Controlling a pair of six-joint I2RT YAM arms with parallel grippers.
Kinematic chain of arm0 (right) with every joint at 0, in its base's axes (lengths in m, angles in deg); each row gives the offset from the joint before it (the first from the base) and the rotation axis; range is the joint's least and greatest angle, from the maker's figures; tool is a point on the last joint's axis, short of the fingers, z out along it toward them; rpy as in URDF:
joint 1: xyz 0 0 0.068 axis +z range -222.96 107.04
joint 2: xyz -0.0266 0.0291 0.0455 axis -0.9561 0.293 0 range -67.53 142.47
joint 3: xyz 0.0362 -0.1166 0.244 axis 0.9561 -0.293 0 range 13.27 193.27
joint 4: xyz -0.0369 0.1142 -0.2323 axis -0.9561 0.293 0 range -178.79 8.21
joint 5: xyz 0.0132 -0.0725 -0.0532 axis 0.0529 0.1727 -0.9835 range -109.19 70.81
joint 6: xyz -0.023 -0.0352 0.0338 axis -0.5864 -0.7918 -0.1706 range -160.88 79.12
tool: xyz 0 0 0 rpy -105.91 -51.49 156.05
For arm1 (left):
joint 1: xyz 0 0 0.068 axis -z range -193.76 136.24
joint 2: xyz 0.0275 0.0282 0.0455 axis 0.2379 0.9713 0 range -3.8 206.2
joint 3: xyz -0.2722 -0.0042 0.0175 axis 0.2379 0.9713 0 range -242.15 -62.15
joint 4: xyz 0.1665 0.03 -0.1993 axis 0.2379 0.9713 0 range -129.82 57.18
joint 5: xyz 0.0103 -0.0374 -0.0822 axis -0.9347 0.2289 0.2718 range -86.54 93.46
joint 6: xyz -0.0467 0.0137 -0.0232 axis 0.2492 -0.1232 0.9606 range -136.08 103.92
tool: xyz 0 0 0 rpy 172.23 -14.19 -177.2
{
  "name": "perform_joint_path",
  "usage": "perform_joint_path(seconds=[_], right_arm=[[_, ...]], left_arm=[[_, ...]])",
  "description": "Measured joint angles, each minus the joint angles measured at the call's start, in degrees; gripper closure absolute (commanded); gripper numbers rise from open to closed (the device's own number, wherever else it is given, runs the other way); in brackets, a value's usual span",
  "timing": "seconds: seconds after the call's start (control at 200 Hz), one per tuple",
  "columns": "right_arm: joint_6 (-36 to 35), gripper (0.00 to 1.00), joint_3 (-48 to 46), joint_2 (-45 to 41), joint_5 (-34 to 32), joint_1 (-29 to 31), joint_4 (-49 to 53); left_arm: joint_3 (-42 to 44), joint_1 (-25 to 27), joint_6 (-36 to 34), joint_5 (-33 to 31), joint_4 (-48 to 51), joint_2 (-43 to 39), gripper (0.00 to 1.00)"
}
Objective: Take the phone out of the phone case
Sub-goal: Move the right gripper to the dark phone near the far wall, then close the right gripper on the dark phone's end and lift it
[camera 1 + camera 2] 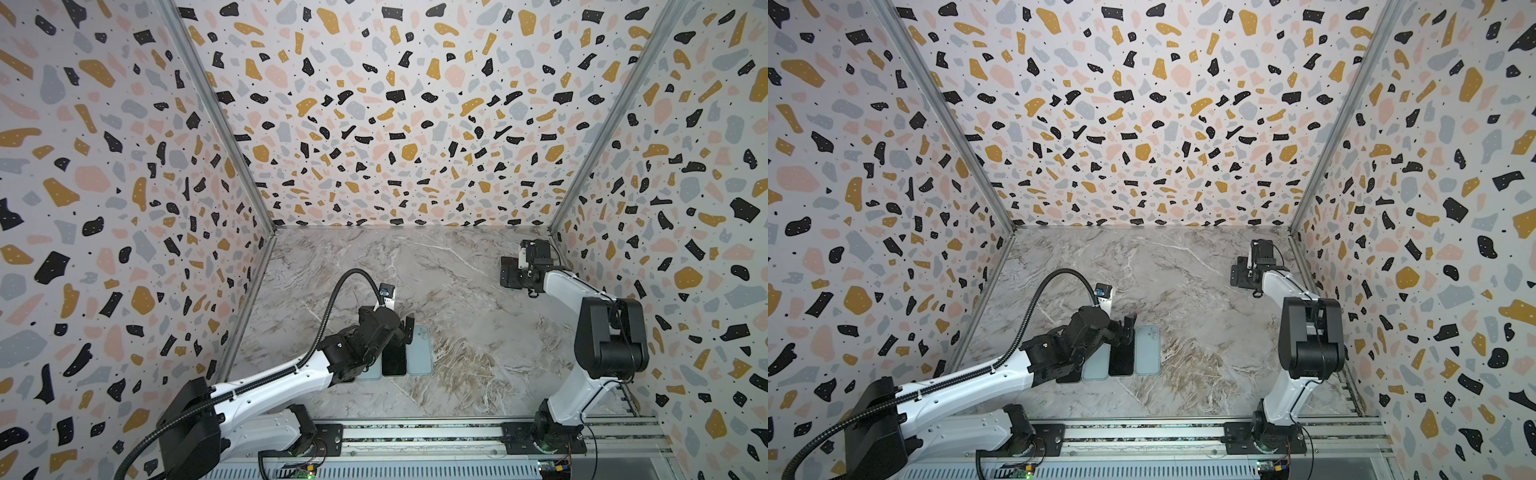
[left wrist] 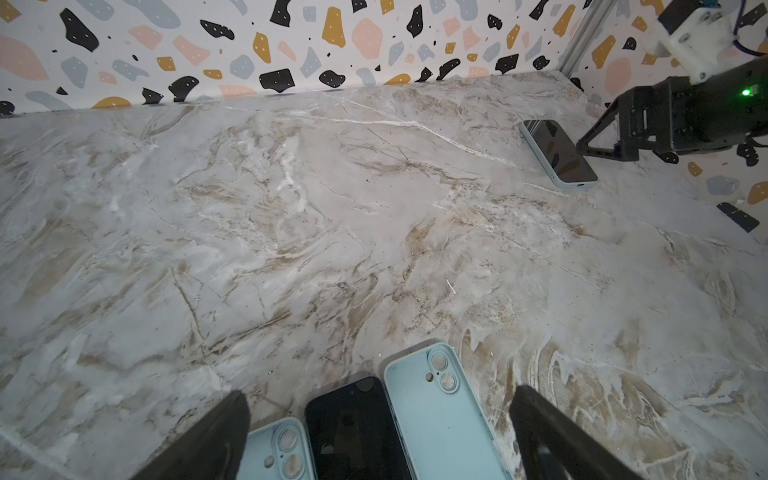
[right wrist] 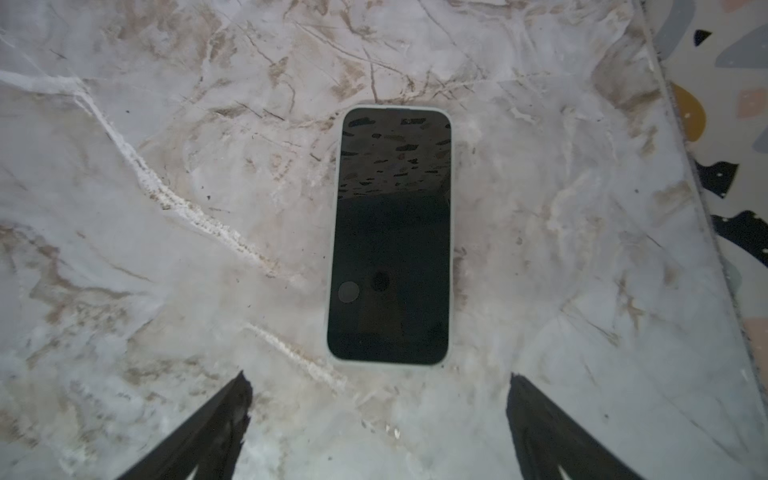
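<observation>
Hovering above table [image 3: 124,249], our right hand [image 3: 380,380] spreads wide, empty, squared to phone [image 3: 388,237] lying screen-up just ahead of it, still seated in phone case [image 2: 575,184]; we judge pickup next. Left hand [image 2: 380,395], equally wide, empty, hangs over pale blue cases [image 2: 440,415], well apart from right hand.

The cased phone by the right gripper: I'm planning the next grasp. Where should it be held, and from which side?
Probably across its two long edges, from straight above. The cased phone lies flat, screen up, on the table, so only its thin sides can be pinched; the open right gripper looks wide enough for that.
</observation>
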Motion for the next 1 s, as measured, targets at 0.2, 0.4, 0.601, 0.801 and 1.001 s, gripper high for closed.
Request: perform_joint_path(seconds=[0.2, 0.4, 0.601, 0.801, 1.001], right_arm=[[-0.2, 0.03, 3.7, 6.0, 0.5, -0.3, -0.3], [-0.2, 0.03, 6.4, 9.7, 0.8, -0.9, -0.4], [-0.2, 0.04, 8.1, 11.9, 1.6, -1.5, -0.4], [-0.1, 0.07, 9.6, 14.7, 1.6, -1.7, -0.4], [0.0, 0.11, 10.6, 15.4, 1.8, -2.2, -0.4]], left_arm=[[-0.2, -1.3, -0.2, 2.2, -0.7, 1.0, 0.01], [-0.2, -2.1, -0.2, 3.5, -1.1, 0.9, 0.0], [-0.2, -2.7, -0.1, 3.8, -1.2, 0.7, 0.0], [-0.2, -3.3, -0.1, 3.9, -1.2, 0.0, 0.01], [-0.2, -3.9, 0.0, 4.3, -1.2, -0.6, 0.0]])
